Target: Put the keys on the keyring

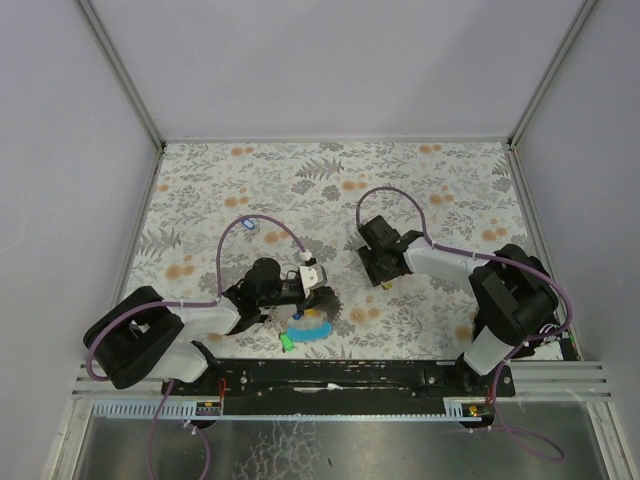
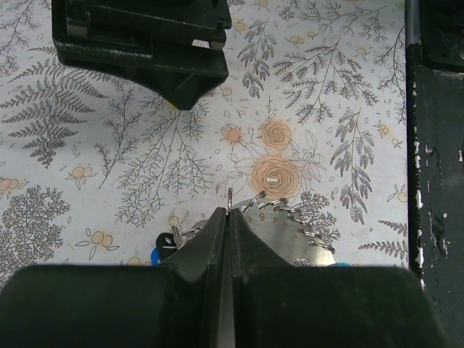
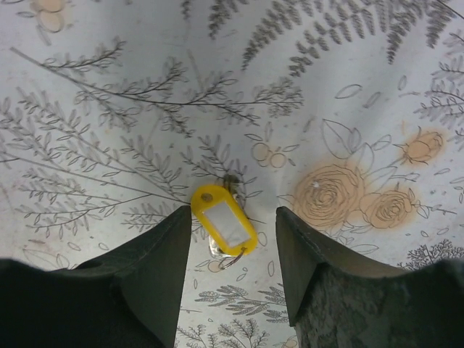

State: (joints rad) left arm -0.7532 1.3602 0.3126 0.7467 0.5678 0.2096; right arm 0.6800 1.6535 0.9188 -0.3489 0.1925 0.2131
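Observation:
In the left wrist view my left gripper [image 2: 229, 214] is shut on the thin silvery ring of the keyring [image 2: 229, 197], which sticks up between its fingertips. The ring's grey tag [image 2: 304, 243] and chain lie just right of the jaws, and a dark and blue key [image 2: 164, 243] lies left of them. From above, the light-blue strap [image 1: 311, 328] and a green key [image 1: 287, 343] lie under my left gripper [image 1: 322, 297]. My right gripper [image 3: 233, 212] stands open over a yellow key [image 3: 223, 219] tag that lies flat on the cloth between its fingers, untouched.
The flowered tablecloth [image 1: 330, 180] runs to grey walls at the back and both sides. My right gripper [image 1: 384, 272] sits close to the left one, and its black body fills the top left of the left wrist view. A black rail [image 1: 330, 375] lines the near edge.

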